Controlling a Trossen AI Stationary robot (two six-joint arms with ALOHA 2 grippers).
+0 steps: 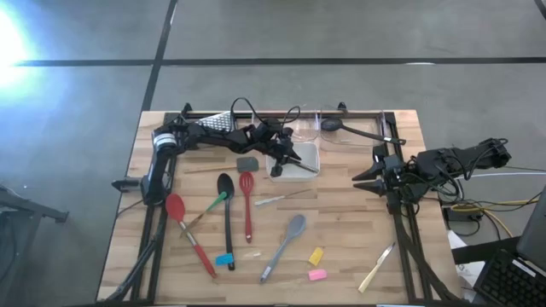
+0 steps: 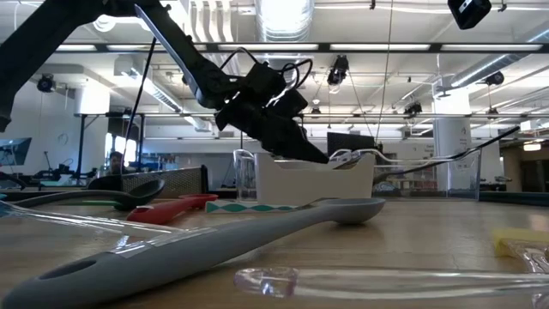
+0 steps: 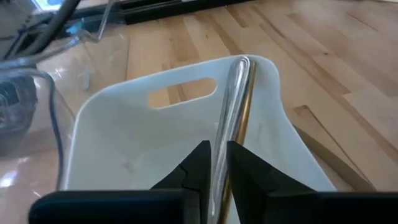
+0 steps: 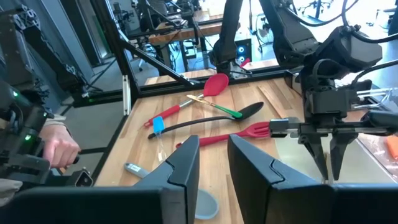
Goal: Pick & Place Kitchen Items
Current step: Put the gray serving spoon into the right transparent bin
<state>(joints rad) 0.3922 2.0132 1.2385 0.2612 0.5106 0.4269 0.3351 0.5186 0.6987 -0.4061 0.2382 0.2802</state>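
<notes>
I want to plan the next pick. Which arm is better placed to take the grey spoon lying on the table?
Probably the right. The right gripper hovers free, fingers apart. The left gripper is busy over the white tray, with a shiny metal utensil between its fingers. The grey spoon lies between both arms.

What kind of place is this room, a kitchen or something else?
Probably a robotics lab or workshop, not a kitchen: two robot arms work at a wooden table strewn with utensils like a red spatula, under an open industrial ceiling with strip lights, with more metal rigs behind.
</notes>
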